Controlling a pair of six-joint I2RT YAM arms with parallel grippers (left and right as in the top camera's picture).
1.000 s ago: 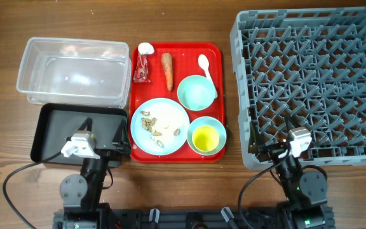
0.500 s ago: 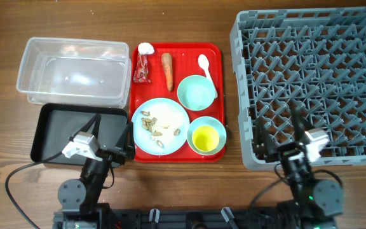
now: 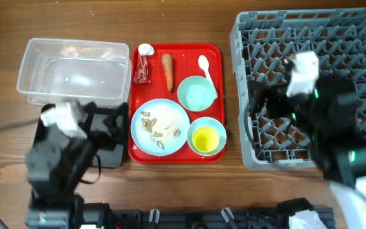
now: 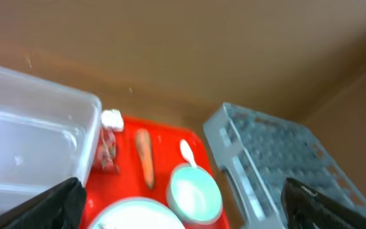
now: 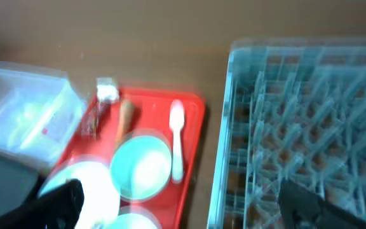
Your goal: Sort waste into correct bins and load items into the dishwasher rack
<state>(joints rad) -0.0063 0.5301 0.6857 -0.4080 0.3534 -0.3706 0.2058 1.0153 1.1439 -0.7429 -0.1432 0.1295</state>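
Left gripper and right gripper hang empty, fingers spread wide. Everything sits on the red tray, between clear tub on the left and dishwasher rack on the right, seemingly handy for either arm.

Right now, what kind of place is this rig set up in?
Probably a lab bench staged as a dish-clearing station rather than a real kitchen: a bare wooden table, a red tray with a dirty plate, a grey dishwasher rack beside it, and a clear tub for waste.
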